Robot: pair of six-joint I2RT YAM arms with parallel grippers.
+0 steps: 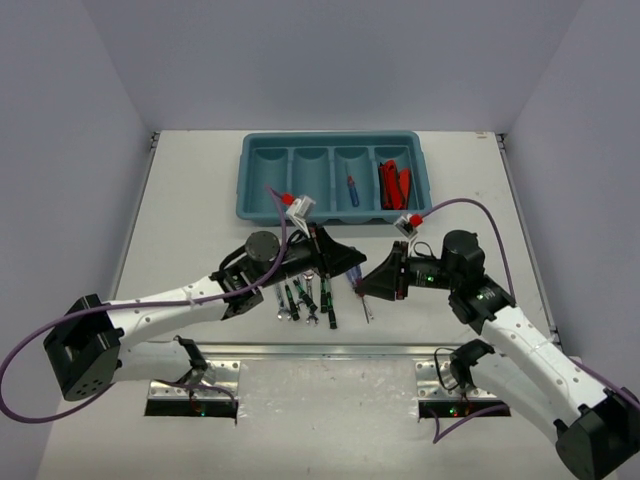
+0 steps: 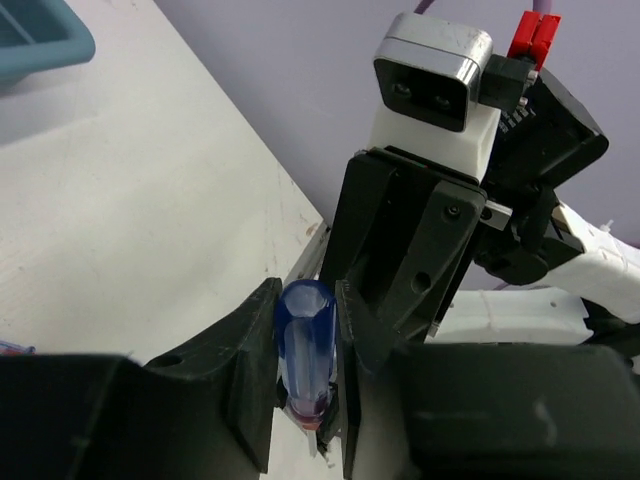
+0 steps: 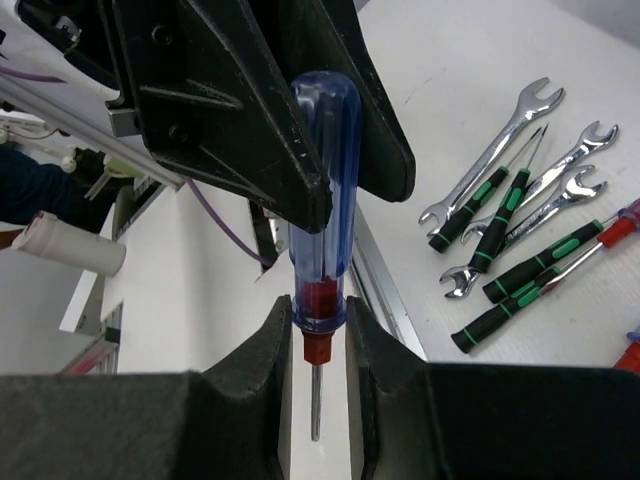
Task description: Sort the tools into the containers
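Observation:
A blue-handled screwdriver hangs between both grippers above the table's near middle. My left gripper is shut on the upper handle. My right gripper is closed around the handle's red lower end, and the shaft points down between its fingers. The left gripper's black fingers show in the right wrist view. The teal tray stands at the far middle, with a blue screwdriver in its third compartment and red-and-black knives in its fourth.
Several silver wrenches and green-black drivers lie in a row on the table under my left gripper. The tray's two left compartments look empty. The right arm's body fills the right part of the left wrist view.

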